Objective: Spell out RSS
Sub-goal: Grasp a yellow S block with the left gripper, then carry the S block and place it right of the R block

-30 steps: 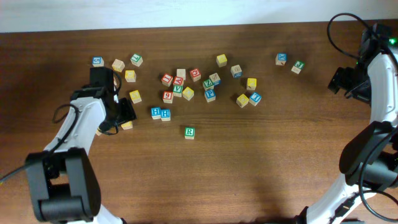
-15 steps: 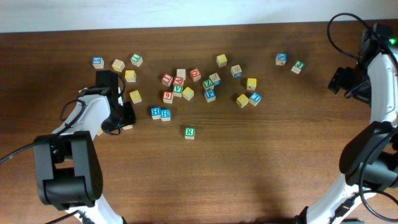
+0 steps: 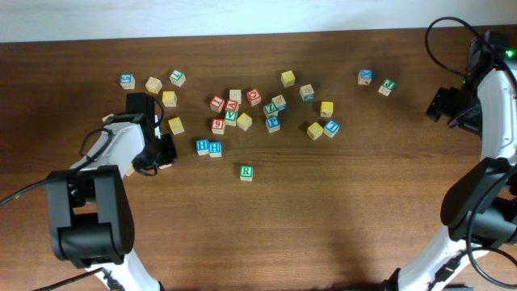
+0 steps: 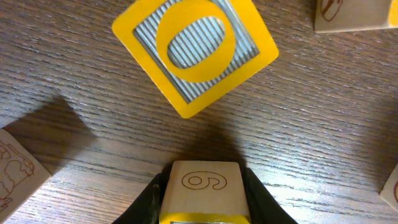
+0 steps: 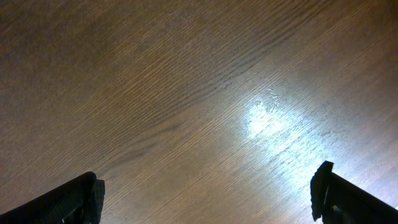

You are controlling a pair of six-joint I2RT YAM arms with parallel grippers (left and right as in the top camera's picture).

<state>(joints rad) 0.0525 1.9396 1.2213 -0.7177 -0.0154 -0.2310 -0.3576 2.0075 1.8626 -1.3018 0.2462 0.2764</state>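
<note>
The pale R cube with a green letter [image 3: 245, 171] lies alone in front of the cube cluster. My left gripper [image 3: 164, 153] is shut on a small wooden cube [image 4: 202, 190]. Its side face is engraved with a 6 or 9, its top face is yellow-edged, and its letter is hidden. Just beyond it lies a yellow-faced cube [image 4: 196, 53], also seen from overhead [image 3: 175, 125]. Other yellow-faced cubes [image 3: 244, 122] lie in the cluster, their letters unreadable. My right gripper [image 5: 208, 193] is open and empty over bare wood at the far right [image 3: 443, 103].
Two blue H cubes [image 3: 208, 147] lie right of my left gripper. A green V cube [image 3: 231, 116] sits in the cluster of several cubes at the table's back middle. More cubes lie at the back left [image 3: 153, 84] and back right [image 3: 366, 77]. Pale cubes [image 4: 15, 171] flank the held one.
My left gripper has lowered a little onto the cube at the left. The right arm and the other cubes have not moved.
</note>
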